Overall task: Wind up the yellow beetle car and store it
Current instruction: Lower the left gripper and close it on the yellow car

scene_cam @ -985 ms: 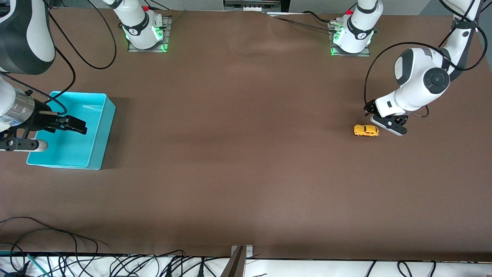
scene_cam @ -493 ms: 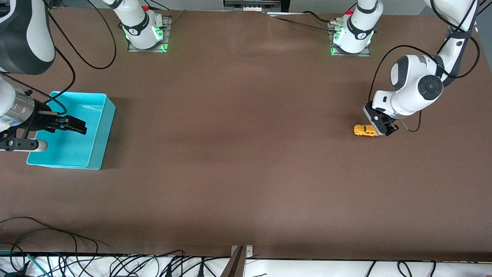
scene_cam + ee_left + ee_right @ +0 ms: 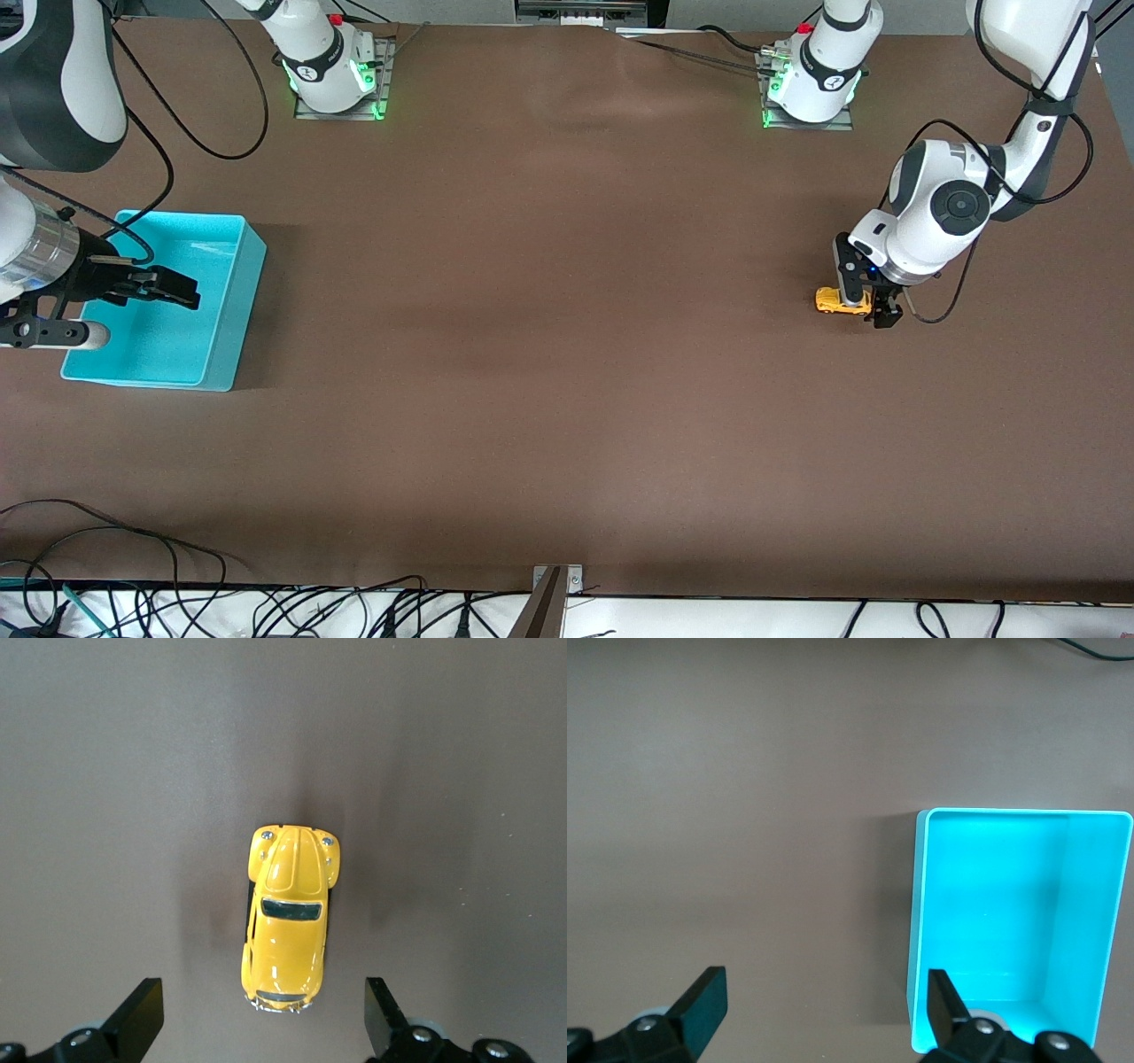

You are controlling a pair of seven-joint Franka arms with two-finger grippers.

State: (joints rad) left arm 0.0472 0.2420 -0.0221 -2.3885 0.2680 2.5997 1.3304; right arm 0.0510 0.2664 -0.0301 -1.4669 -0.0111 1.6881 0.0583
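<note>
Left hand [image 3: 866, 306] hangs low over the rear end of the yellow beetle car [image 3: 839, 301], fingers spread wide and holding nothing. The car sits on its wheels on the brown table [image 3: 567, 372] toward the left arm's end, well apart from the turquoise bin [image 3: 232, 310] at the right arm's end. In the left wrist view the car [image 3: 288, 917] lies between the two dark fingertips [image 3: 137, 1019], lengthwise to them, with a clear gap on each side and its tail closest to the hand.

The step in hand looks like the grasp before winding. To do it well, the hand should centre over the car's middle, not its tail, come straight down until the fingertips flank the doors, then close gently so the small, smooth body does not squirt out or roll away.

Right hand [image 3: 168, 291] waits over the bin, fingers wide and empty; its wrist view shows the bin [image 3: 921, 930] holding nothing.
</note>
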